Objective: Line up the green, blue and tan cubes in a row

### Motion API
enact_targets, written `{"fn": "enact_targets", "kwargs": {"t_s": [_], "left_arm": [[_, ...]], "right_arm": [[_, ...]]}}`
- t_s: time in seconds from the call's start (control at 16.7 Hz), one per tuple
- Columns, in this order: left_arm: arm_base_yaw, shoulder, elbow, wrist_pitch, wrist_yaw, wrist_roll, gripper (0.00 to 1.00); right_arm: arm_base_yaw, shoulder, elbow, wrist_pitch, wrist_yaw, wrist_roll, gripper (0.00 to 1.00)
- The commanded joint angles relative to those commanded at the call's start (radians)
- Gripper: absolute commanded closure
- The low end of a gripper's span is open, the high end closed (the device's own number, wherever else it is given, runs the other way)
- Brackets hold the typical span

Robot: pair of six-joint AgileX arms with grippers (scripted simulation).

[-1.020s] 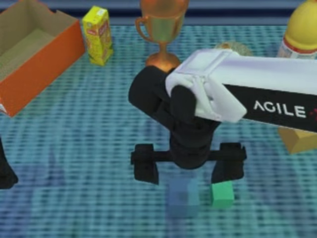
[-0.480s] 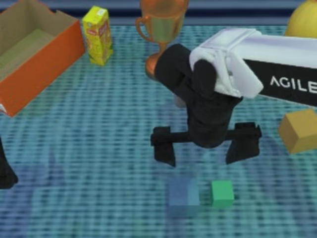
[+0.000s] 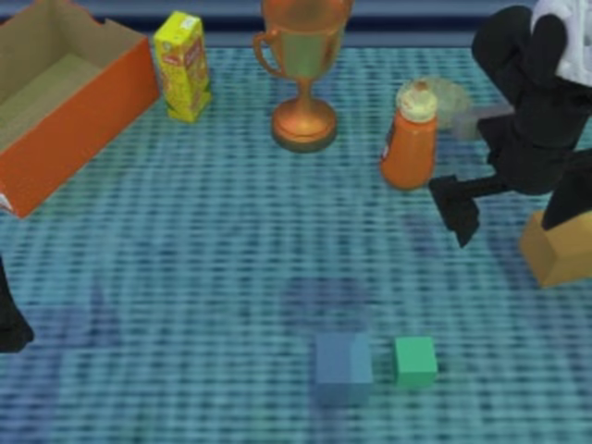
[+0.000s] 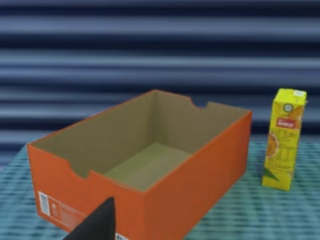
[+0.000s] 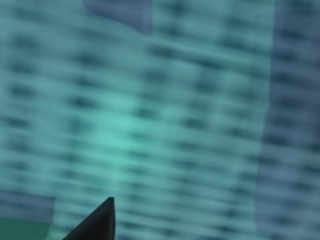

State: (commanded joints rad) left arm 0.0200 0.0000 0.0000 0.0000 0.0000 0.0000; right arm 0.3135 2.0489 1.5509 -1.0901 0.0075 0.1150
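**Q:** Where do the three cubes lie, and which arm is at work?

**A:** The blue cube (image 3: pixel 342 366) and the green cube (image 3: pixel 415 361) sit side by side near the desk's (image 3: pixel 185 277) 6 o'clock edge, a narrow gap between them, green on the 3 o'clock side. The tan cube (image 3: pixel 558 246) lies well apart, at the 3 o'clock edge. The right end effector (image 3: pixel 513 211) hangs at about 2 o'clock, its fingers spread wide and holding nothing; one finger (image 3: pixel 457 209) is in plain sight, the other overlaps the tan cube's top edge. The left arm sits parked at the 9 o'clock edge, its end effector (image 3: pixel 11 324) too little seen to tell its opening.

**Q:** What could go wrong from here?

**A:** Three risks, by judgement. First, the orange bottle (image 3: pixel 408 137) stands just beside the visible finger, toward 11 o'clock; a sideways swing could topple it. Second, the end effector is not centred over the tan cube, so a descent might strike a corner and skid or rotate the cube rather than straddle it. Third, once carried, the tan cube must land in line with the pair; setting it down too close to the small green cube could knock it out of the row.

**Q:** And the remaining objects?

**A:** The trophy (image 3: pixel 302 65), juice carton (image 3: pixel 183 65) and orange box (image 3: pixel 65 102) stand along the 12 o'clock side, clear of the likely path.
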Motion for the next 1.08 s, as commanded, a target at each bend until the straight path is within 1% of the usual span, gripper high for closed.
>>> {"fn": "enact_targets", "kwargs": {"t_s": [0.18, 0.36, 0.78, 0.9, 1.08], "left_arm": [[0.0, 0.0, 0.0, 0.0, 0.0, 0.0, 0.0], [0.0, 0.0, 0.0, 0.0, 0.0, 0.0, 0.0], [0.0, 0.0, 0.0, 0.0, 0.0, 0.0, 0.0], [0.0, 0.0, 0.0, 0.0, 0.0, 0.0, 0.0], [0.0, 0.0, 0.0, 0.0, 0.0, 0.0, 0.0]], "right_arm": [[-0.138, 0.004, 0.01, -0.001, -0.003, -0.173, 0.0], [-0.21, 0.001, 0.016, 0.002, -0.006, -0.251, 0.0], [-0.212, 0.007, 0.002, 0.019, -0.005, -0.254, 0.0], [-0.212, 0.031, -0.03, 0.075, -0.006, -0.253, 0.0], [-0.213, 0.084, -0.098, 0.206, -0.005, -0.253, 0.0]]}}
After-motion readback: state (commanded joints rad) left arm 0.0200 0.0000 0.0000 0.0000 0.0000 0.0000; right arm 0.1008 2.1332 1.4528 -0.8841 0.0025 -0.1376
